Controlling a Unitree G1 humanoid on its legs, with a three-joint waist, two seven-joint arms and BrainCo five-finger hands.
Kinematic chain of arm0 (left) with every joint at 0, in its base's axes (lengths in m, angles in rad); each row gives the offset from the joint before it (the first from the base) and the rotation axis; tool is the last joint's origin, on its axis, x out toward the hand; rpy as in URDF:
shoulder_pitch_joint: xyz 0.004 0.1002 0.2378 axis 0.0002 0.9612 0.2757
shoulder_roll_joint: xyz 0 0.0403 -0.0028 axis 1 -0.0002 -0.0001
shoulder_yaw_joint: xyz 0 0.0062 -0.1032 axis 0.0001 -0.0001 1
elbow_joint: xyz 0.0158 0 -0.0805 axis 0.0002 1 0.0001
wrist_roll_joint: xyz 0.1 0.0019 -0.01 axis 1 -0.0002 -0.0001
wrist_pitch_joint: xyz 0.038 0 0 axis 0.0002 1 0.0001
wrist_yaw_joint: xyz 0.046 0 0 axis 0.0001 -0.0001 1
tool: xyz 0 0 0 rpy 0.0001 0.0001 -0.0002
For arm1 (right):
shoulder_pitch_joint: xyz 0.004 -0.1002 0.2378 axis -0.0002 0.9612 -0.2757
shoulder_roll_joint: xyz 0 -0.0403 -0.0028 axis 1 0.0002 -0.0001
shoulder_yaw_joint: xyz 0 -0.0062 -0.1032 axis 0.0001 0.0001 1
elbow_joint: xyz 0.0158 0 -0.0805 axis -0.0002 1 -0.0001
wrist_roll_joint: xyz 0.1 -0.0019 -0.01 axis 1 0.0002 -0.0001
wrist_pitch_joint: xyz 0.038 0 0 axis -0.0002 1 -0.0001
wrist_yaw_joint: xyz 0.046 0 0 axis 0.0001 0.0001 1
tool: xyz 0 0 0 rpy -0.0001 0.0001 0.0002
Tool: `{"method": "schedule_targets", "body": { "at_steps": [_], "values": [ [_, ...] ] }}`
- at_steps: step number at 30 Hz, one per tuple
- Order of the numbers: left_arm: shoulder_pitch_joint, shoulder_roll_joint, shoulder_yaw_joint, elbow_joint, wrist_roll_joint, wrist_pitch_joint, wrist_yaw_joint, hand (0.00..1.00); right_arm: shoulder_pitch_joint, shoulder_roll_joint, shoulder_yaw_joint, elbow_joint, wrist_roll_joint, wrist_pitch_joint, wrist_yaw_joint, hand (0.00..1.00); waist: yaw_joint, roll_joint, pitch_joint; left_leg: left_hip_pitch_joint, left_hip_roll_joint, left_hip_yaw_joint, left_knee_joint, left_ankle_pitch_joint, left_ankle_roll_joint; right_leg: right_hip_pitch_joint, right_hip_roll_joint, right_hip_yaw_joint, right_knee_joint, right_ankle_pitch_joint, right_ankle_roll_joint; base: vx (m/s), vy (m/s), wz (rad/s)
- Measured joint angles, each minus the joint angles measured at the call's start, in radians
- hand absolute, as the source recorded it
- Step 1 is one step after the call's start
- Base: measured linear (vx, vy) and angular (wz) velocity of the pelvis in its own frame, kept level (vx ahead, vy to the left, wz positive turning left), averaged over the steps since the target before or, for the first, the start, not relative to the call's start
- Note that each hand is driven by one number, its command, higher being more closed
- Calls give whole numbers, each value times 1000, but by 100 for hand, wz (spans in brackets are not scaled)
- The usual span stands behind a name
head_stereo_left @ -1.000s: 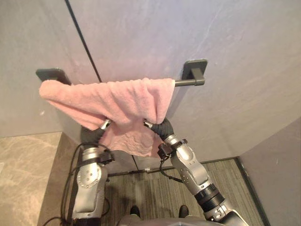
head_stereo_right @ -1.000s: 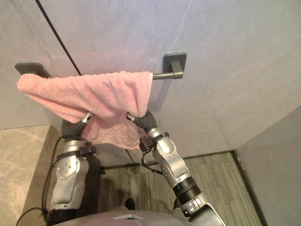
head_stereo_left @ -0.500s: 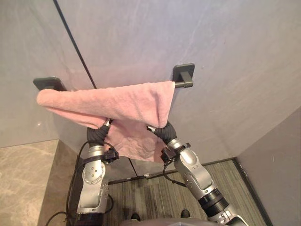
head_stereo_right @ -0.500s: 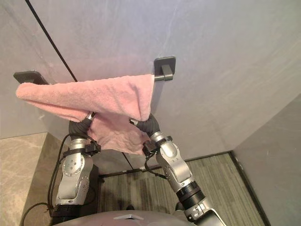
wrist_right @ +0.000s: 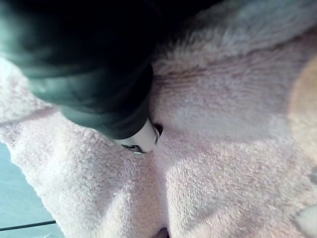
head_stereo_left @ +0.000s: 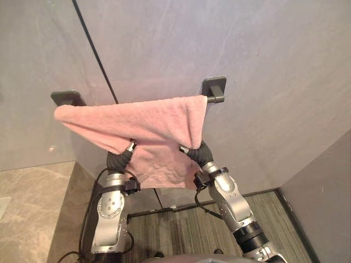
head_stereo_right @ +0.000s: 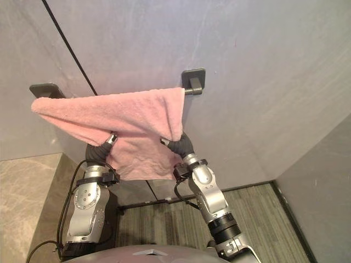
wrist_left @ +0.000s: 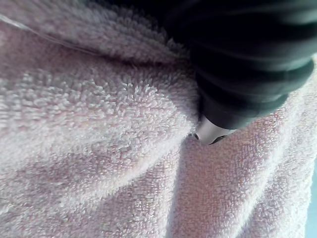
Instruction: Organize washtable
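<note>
Pink towel [head_stereo_left: 143, 117] over the towel bar [head_stereo_left: 215, 99] looks soft, light, limp: best pinched at its corners. Left hand [head_stereo_left: 119, 160] at 7 o'clock and right hand [head_stereo_left: 198, 154] at 5 o'clock sit under it; both grip it

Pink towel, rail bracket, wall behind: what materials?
Pink towel: terry cloth, likely cotton; the looped, fuzzy pile is plain in the wrist views.
Rail bracket: dark and matte with no shine, probably coated metal; plastic can't be ruled out.
Wall: grey matte stone-look panels with faint veining and a dark seam; real stone or laminate is unclear.
</note>
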Motion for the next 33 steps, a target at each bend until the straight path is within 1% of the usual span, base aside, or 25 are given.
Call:
{"method": "schedule_targets", "body": {
  "at_steps": [3, 6, 7, 9, 13, 14, 15, 20, 23, 27, 30, 33],
  "values": [
    [-5, -1, 0, 2, 0, 3, -5, 100, -10, 27, -19, 31, -13, 1, -19, 100, -1, 0, 0, 0, 0, -1, 0, 2, 0, 0, 0, 0, 0, 1, 1, 0, 0, 0],
    [-17, -1, 0, 31, 0, 6, -5, 100, -16, 31, -33, 39, -29, 3, -22, 100, 1, 1, 1, -2, -1, -2, 0, 2, 1, 0, -1, 0, 0, 1, 2, 0, 0, 0],
    [-23, -1, 0, 33, 0, 8, -5, 100, -25, 37, -42, 45, -32, 11, -24, 100, 1, 2, 1, -2, -1, -3, 0, 2, 1, 0, -1, 0, 0, 1, 2, 0, 0, 0],
    [-38, -1, 0, 41, 0, 13, -6, 100, -50, 44, -55, 79, -35, 13, -35, 100, 0, 4, 2, -2, -1, -3, 0, 2, 1, 0, -1, 0, 0, 1, 2, 0, 0, 0],
    [-56, -1, 4, 70, 0, 20, -9, 100, -85, 51, -76, 112, -36, 18, -46, 100, 2, 14, 13, -3, -1, -4, 0, 2, 1, 0, -1, 0, -1, 1, 3, 0, 0, 0],
    [-62, -1, 13, 67, -1, 39, -14, 100, -92, 52, -77, 113, -36, 24, -46, 100, 3, 17, 17, -4, -1, -5, 0, 2, 1, 0, -1, -1, -1, 1, 3, 0, 0, 0],
    [-70, -1, 19, 68, 0, 48, -15, 100, -96, 53, -77, 113, -36, 33, -46, 100, 3, 17, 19, -5, -1, -6, 0, 2, 1, 0, -1, -2, -1, 1, 3, 0, 0, 0],
    [-88, -5, 38, 71, 31, 45, -15, 100, -126, 62, -87, 118, -36, 39, -48, 100, 1, 19, 44, -6, -1, -7, 0, 2, 1, 0, -1, -3, -2, 1, 4, 0, 0, 0],
    [-89, -8, 40, 77, 33, 43, -15, 100, -133, 65, -92, 132, -36, 39, -48, 100, 1, 19, 44, -10, -1, -11, 0, 2, 1, 0, -1, -7, -3, 0, 4, 20, -6, 4],
    [-114, -35, 58, 108, 39, 39, -15, 100, -159, 72, -106, 154, -36, 40, -49, 100, 2, 22, 48, -13, -1, -16, 0, 2, 1, 0, -2, -11, -5, 0, 4, 5, -1, 3],
    [-120, -36, 65, 110, 39, 36, -15, 100, -168, 74, -108, 154, -36, 40, -50, 100, 0, 29, 62, -13, -1, -16, 1, 2, 1, 0, -2, -10, -6, 0, 4, 0, 0, 0],
    [-120, -36, 65, 113, 40, 32, -15, 100, -170, 74, -111, 153, -36, 40, -50, 100, 2, 29, 62, -18, 0, -17, 4, 2, 0, 1, 0, -9, -20, 2, 7, 0, 0, 0]
  ]
}}
